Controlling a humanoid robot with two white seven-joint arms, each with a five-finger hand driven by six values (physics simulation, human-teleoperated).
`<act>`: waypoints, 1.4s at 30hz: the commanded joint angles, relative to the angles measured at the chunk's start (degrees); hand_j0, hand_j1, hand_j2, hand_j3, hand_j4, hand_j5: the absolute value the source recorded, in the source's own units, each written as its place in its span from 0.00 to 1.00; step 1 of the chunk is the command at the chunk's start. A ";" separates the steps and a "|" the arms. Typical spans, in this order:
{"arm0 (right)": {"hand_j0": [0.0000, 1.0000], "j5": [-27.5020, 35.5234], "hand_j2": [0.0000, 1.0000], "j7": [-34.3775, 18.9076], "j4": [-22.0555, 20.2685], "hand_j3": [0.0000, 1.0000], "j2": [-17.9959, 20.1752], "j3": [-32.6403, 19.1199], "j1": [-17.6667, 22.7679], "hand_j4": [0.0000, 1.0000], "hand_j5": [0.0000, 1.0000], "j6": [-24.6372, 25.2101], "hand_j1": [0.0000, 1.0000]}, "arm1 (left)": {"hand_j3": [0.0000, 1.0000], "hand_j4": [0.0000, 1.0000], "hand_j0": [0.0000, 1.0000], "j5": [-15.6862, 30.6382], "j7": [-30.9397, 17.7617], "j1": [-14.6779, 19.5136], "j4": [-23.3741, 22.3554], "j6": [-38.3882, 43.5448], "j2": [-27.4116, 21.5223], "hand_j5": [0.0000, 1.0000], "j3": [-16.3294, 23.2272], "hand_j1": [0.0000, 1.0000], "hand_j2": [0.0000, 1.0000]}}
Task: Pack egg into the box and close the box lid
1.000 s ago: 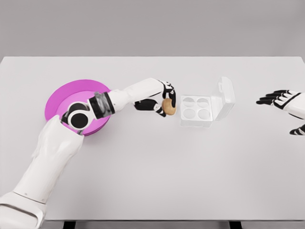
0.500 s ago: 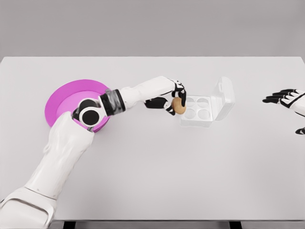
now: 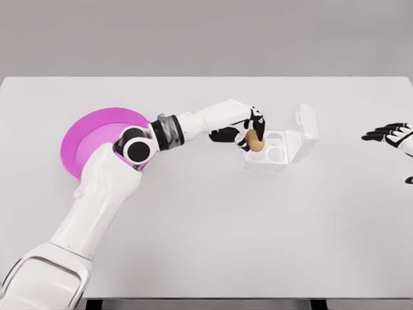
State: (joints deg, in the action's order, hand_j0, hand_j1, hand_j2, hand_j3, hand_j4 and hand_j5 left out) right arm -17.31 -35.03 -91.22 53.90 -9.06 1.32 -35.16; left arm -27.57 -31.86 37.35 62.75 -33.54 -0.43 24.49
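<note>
Right now the left hand (image 3: 253, 131) sits a little above and right of the frame's centre, its dark fingers curled around a small brown egg (image 3: 255, 142) that it holds at the left edge of the clear plastic four-cup egg box (image 3: 274, 150). The egg hangs over the box's back-left cup; whether it touches the cup I cannot tell. The white left arm runs from the lower left corner up across the frame, its elbow joint lying over the right side of a round magenta plate (image 3: 93, 139) that rests on the left part of the white tabletop (image 3: 213, 239). The plate shows a lighter inner disc and a brighter rim, and part of it is hidden behind the arm.

The box stands open, its transparent lid (image 3: 306, 129) raised on the right side and tilted back away from the tray. Three of the round cups are plainly visible; the fourth is partly covered by the egg and the fingers.

Far over at the right edge, just above mid-height, the right hand (image 3: 395, 134) hovers well apart from the box, fingers stretched out and relaxed, holding nothing.
</note>
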 commanded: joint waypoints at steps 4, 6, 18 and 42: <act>1.00 0.35 1.00 0.03 -0.01 1.00 0.06 -0.26 0.00 1.00 1.00 0.16 1.00 | 0.31 0.31 0.31 -0.11 0.05 0.44 -2.28 -0.21 0.43 0.31 -0.06 0.31 0.31; 1.00 0.52 1.00 0.03 -0.45 1.00 -0.02 -0.17 0.09 1.00 1.00 0.16 1.00 | 0.31 0.31 0.31 -0.20 0.05 0.71 -3.16 -0.21 0.43 0.31 -0.06 0.31 0.31; 1.00 0.52 1.00 0.03 -0.63 1.00 -0.11 -0.26 0.18 1.00 1.00 0.16 1.00 | 0.51 0.51 0.51 -0.46 0.05 1.06 -3.69 -0.30 0.43 0.51 -0.06 0.51 0.51; 1.00 0.61 1.00 0.03 -6.78 1.00 -3.80 1.85 0.00 1.00 1.00 0.16 1.00 | 1.00 1.00 1.00 17.38 0.05 -11.68 19.78 -1.46 -23.74 1.00 -5.24 1.00 1.00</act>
State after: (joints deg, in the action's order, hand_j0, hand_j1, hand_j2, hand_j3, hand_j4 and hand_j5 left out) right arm -17.07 -35.03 -97.82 50.01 -7.34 1.32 -35.17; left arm -13.40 -31.86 24.53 79.34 -35.16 -20.19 21.16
